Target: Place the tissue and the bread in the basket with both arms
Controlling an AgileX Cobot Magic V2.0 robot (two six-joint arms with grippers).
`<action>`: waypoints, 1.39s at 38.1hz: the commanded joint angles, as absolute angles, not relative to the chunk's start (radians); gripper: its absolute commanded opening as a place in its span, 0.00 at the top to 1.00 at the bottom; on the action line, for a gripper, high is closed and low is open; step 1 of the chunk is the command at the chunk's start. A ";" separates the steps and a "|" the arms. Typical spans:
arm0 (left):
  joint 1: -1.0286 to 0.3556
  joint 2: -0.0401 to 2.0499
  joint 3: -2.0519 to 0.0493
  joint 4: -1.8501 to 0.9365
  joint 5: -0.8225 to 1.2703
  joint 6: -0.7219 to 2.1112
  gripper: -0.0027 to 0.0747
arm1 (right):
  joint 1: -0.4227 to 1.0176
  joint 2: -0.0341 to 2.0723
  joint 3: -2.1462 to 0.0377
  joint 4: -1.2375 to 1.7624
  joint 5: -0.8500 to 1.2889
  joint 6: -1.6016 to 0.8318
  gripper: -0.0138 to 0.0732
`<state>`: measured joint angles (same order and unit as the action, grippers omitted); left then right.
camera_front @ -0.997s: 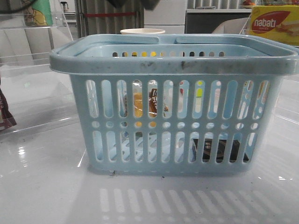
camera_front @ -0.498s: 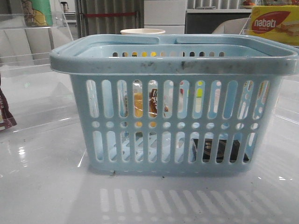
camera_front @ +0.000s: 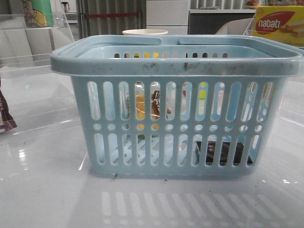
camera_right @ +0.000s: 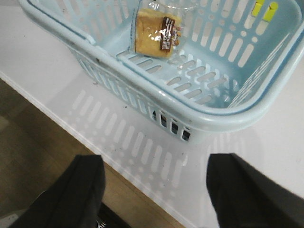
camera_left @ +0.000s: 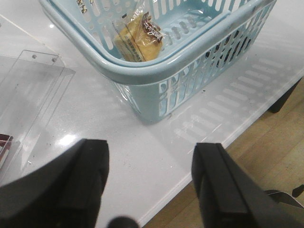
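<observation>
Both items look already inside the basket (camera_front: 175,64): the bread (camera_right: 156,35) leans against the inner wall in its clear wrapper, also seen from the left wrist view (camera_left: 138,40) and through the slots in front (camera_front: 147,105); the tissue (camera_front: 223,152) is a dark flat packet on the basket floor at the front right, visible only through the lower slots, not clear in either wrist view. Left hand (camera_left: 149,185) is spread wide and holds nothing, hanging above the table (camera_left: 118,137) off the basket corner; right hand (camera_right: 156,194) is likewise spread and empty, above the table edge in front of the basket. Task reads as essentially done, only retreat left. Risks from here, as a guess: either hand dropping or swinging inward could clip the thick rim and shove or tip the basket, which sits fairly near the table edge on the right wrist side; bread is only propped, so a bump could topple it flat, harmless. The clear acrylic stand (camera_left: 35,90) near the left hand is hard to see and could get knocked on a careless pull-back
</observation>
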<state>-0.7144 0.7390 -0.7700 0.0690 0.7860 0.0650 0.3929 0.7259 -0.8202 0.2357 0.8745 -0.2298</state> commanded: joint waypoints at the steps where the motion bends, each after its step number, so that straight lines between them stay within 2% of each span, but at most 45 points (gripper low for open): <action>1: -0.720 0.736 -0.799 0.076 0.726 0.050 0.40 | 0.385 0.691 -0.827 0.242 0.826 -0.228 0.20; 5: -0.720 0.736 -0.799 0.076 0.726 0.050 0.43 | 0.385 0.673 -0.818 0.241 0.822 -0.231 0.21; 7: -0.720 0.737 -0.799 0.076 0.726 0.050 0.47 | 0.385 0.672 -0.818 0.241 0.823 -0.232 0.25; 18: -0.720 0.737 -0.799 0.076 0.724 0.050 0.77 | 0.385 0.672 -0.818 0.241 0.825 -0.232 0.70; 21: -0.720 0.737 -0.799 0.076 0.724 0.050 0.83 | 0.385 0.672 -0.818 0.241 0.825 -0.232 0.78; 48: -0.720 0.721 -0.795 0.069 0.721 0.050 0.85 | 0.385 0.673 -0.818 0.248 0.827 -0.232 0.78; 53: -0.649 0.673 -0.776 0.086 0.717 0.050 0.85 | 0.385 0.673 -0.818 0.248 0.828 -0.232 0.78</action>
<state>-0.6922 0.7052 -0.7593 0.0730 0.7860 0.0605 0.3929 0.6747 -0.7914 0.2357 0.8858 -0.2283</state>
